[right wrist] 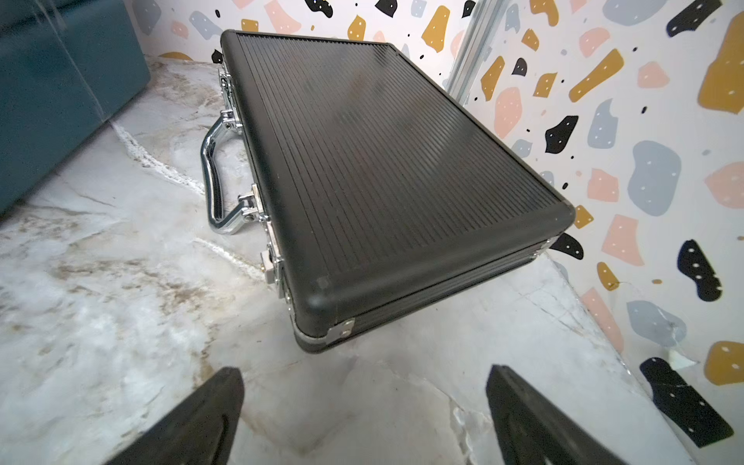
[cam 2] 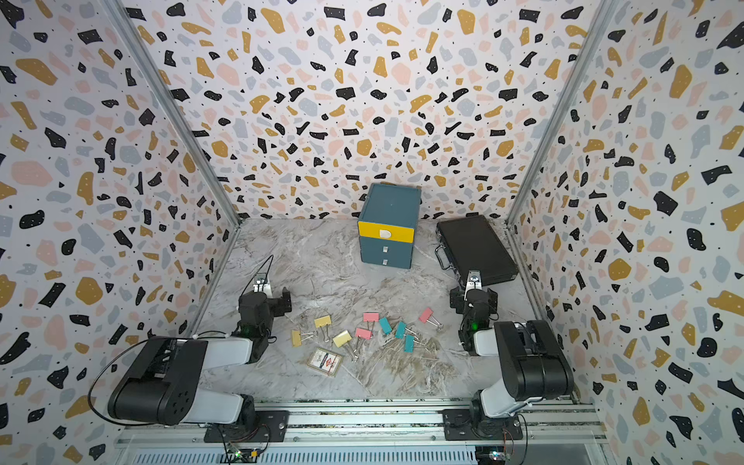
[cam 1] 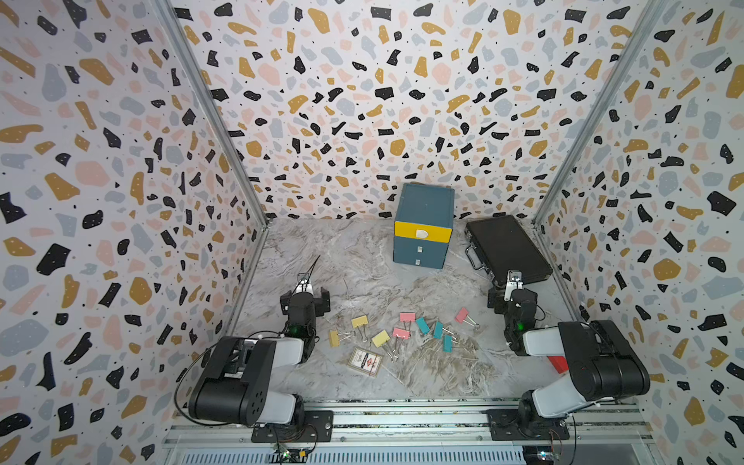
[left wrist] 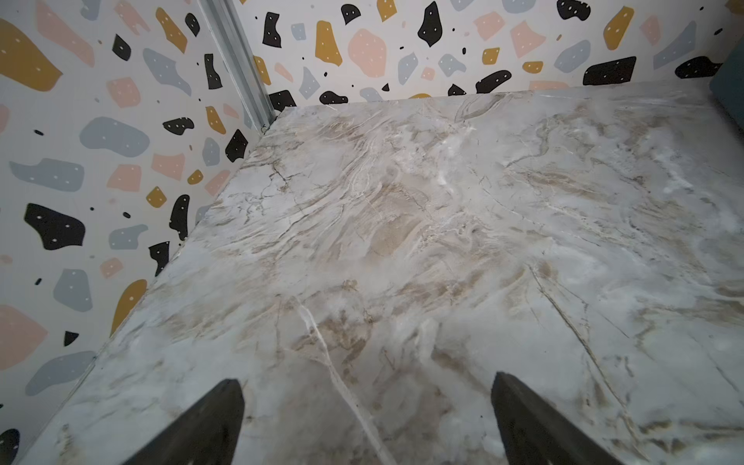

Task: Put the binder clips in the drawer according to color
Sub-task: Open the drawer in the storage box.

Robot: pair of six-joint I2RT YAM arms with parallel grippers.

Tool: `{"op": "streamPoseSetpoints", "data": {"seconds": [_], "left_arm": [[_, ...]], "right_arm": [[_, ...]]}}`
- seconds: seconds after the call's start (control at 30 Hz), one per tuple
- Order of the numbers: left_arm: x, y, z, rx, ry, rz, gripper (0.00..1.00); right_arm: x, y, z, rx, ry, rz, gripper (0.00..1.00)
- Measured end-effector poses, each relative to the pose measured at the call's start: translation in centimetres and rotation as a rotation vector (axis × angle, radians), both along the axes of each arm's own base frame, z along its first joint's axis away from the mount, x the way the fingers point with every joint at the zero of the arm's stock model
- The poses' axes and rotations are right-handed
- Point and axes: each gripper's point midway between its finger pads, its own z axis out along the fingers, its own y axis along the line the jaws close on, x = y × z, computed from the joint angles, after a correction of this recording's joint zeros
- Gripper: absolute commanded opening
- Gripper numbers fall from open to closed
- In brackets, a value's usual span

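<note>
Seen from above, a marble-patterned table [cam 1: 354, 277] sits inside speckled walls [cam 1: 362, 100]. The drawer [cam 1: 422, 225], a small teal chest with a yellow top front and two teal fronts below, stands in the upper middle of the frame by the back wall; all three fronts look pushed in. The binder clips [cam 1: 401, 332] lie loose in the lower middle of the frame, well apart from it: three yellow clips [cam 1: 359, 321] at the left of the scatter, three teal clips [cam 1: 438, 329] right of centre, three pink clips [cam 1: 461, 315] mixed among them, one at the far right. A printed card pack [cam 1: 365, 361] lies just below the yellow ones. A flat black briefcase [cam 1: 507, 247] lies closed to the right of the drawer, and a red block [cam 1: 557, 363] peeks out under the right arm [cam 1: 596, 354] at lower right.

The left gripper [left wrist: 366, 380] hovers left of the clips, jaws spread wide and empty, bare table ahead of it. The right gripper [right wrist: 364, 369] sits right of the clips, equally spread and empty, facing the briefcase.

No clip is stowed, so the sorting looks not yet begun. The next move likely calls for drawing one front out by its small white pull [cam 1: 422, 233], perhaps with the other arm steadying the chest, before any clip is lifted. Only pink has no obviously matching front
</note>
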Motion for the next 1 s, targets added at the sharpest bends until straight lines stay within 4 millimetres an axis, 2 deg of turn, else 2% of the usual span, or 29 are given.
{"op": "streamPoseSetpoints", "data": {"seconds": [0.67,0.77,0.8,0.87,0.93,1.0], "left_arm": [[0.1,-0.5,-0.1,-0.003,0.004,-0.027,1.00],[-0.2,-1.4,0.7,0.036,-0.004,-0.048,1.00],[-0.5,-2.4,1.4,0.063,-0.003,-0.071,1.00],[-1.1,-4.9,4.2,0.092,-0.035,-0.135,1.00],[-1.1,-7.9,10.0,0.033,-0.139,-0.193,1.00],[-0.9,-9.1,15.6,-0.142,-0.222,-0.171,1.00]], "right_arm": [[0.0,0.0,0.0,0.000,0.000,0.000,1.00],[0.0,0.0,0.1,-0.002,-0.003,-0.001,1.00],[-0.2,0.1,0.3,-0.007,0.003,0.001,1.00],[-0.7,0.3,1.6,-0.017,0.016,0.000,1.00],[-0.3,0.7,5.8,0.015,-0.041,-0.008,1.00],[0.4,0.7,11.3,0.128,-0.146,-0.062,1.00]]}}
